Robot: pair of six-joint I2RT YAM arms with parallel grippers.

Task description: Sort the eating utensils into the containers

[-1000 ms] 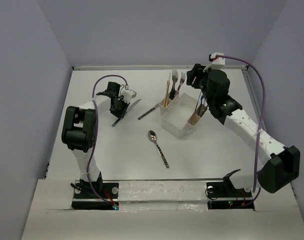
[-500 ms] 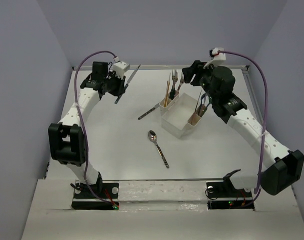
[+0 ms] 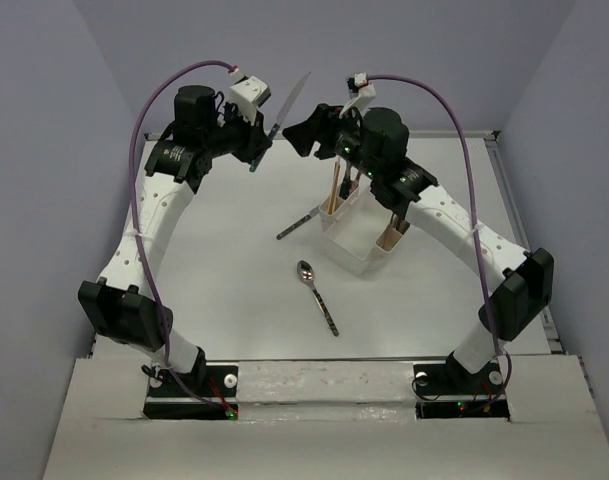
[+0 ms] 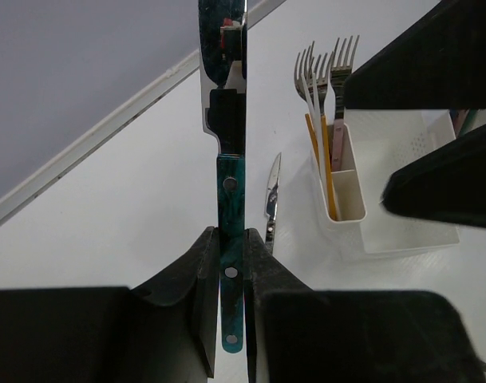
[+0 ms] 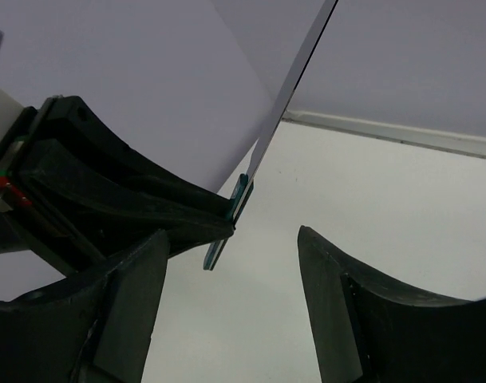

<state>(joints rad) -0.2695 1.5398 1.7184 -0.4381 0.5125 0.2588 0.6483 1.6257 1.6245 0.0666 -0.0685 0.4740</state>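
My left gripper (image 3: pixel 261 148) is held high over the far table, shut on the teal handle of a knife (image 4: pixel 229 203). The blade (image 3: pixel 292 98) points up and to the right. My right gripper (image 3: pixel 304 134) hangs just right of it, open, its fingers (image 5: pixel 131 307) still short of the knife. The white caddy (image 3: pixel 362 228) stands below, with forks (image 4: pixel 324 76) and orange chopsticks (image 3: pixel 334 190) in its far slot and brown-handled pieces (image 3: pixel 393 234) in the near slot. On the table lie another knife (image 3: pixel 296 225) and a spoon (image 3: pixel 317 297).
The back wall edge (image 3: pixel 214 134) runs close behind both grippers. The right arm's forearm (image 3: pixel 439 210) passes over the caddy's right side. Purple cables (image 3: pixel 164 95) arch above both arms.
The left arm has lifted the knife up and to the right. The right gripper has swung left from over the caddy to beside the knife, and its jaws stand wider.
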